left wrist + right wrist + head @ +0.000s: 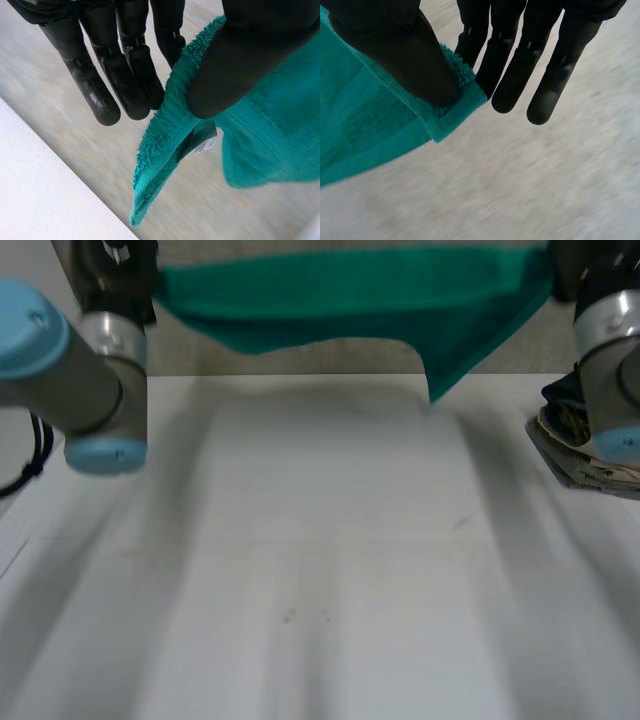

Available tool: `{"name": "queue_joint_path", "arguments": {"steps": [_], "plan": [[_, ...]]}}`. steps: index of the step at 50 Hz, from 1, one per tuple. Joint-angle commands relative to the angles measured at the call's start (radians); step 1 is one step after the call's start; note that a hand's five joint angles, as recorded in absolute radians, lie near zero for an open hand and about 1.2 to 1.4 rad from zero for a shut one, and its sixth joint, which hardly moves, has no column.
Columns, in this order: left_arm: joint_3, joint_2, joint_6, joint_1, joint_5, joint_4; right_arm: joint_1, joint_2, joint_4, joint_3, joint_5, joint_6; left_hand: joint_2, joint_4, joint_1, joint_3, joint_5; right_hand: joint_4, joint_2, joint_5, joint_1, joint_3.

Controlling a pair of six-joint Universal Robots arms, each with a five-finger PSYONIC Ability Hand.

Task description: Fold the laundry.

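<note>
teal fluffy terry towel [340, 300] pinched by left robot hand [250, 60], right robot hand [405, 55]

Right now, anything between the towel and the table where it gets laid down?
Nothing visible. The green towel hangs between left hand and right hand, each pinching an end, above the far edge of the table. A cloth pile lies aside, by the right arm.

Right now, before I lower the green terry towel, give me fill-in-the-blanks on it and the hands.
The green terry towel is held up by ____ hands.
The right hand pinches a towel ____ under its thumb.
The left hand presses the towel's edge with its ____.
Missing words: both; corner; thumb.
</note>
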Motion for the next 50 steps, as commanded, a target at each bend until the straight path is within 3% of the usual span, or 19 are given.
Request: {"name": "queue_joint_path", "arguments": {"steps": [1, 6, 12, 20, 26, 29, 34, 41, 50], "plan": [[-0.226, -0.009, 0.003, 0.005, 0.019, 0.004, -0.002, 0.091, 0.145, 0.089, -0.042, -0.003, 0.194, 0.192, 0.237, 0.199, 0.254, 0.196, 0.217, 0.225, 0.285, 0.203], [-0.364, -0.027, 0.006, -0.001, 0.023, 0.004, 0.000, 0.137, 0.243, 0.151, -0.045, -0.018, 0.194, 0.192, 0.237, 0.199, 0.254, 0.196, 0.217, 0.225, 0.285, 0.203], [-0.565, 0.011, 0.015, -0.012, 0.023, -0.006, -0.008, 0.094, 0.386, 0.233, -0.045, -0.056, 0.194, 0.192, 0.237, 0.199, 0.254, 0.196, 0.217, 0.225, 0.285, 0.203], [-0.861, 0.287, 0.055, -0.008, 0.023, -0.072, -0.020, -0.061, 0.722, 0.409, -0.026, -0.245, 0.194, 0.192, 0.237, 0.199, 0.254, 0.196, 0.217, 0.225, 0.285, 0.203], [-1.045, 0.468, 0.178, -0.003, 0.023, -0.281, -0.100, -0.220, 0.871, 0.590, 0.053, -0.423, 0.194, 0.192, 0.237, 0.199, 0.254, 0.196, 0.217, 0.225, 0.285, 0.203], [-1.111, 0.517, 0.223, -0.006, 0.026, -0.386, -0.123, -0.278, 0.872, 0.661, 0.065, -0.504, 0.194, 0.192, 0.237, 0.199, 0.254, 0.196, 0.217, 0.225, 0.285, 0.203], [-1.116, 0.528, 0.221, -0.020, 0.055, -0.401, -0.122, -0.286, 0.869, 0.698, 0.064, -0.538, 0.194, 0.192, 0.237, 0.199, 0.254, 0.196, 0.217, 0.225, 0.285, 0.203], [-1.005, 0.480, 0.212, -0.026, 0.074, -0.252, -0.108, -0.238, 0.747, 0.660, 0.057, -0.489, 0.194, 0.192, 0.237, 0.199, 0.254, 0.196, 0.217, 0.225, 0.285, 0.203], [-0.771, 0.195, 0.223, -0.024, 0.074, -0.029, -0.037, -0.038, 0.587, 0.459, 0.071, -0.391, 0.194, 0.192, 0.237, 0.199, 0.254, 0.196, 0.217, 0.225, 0.285, 0.203]]}}
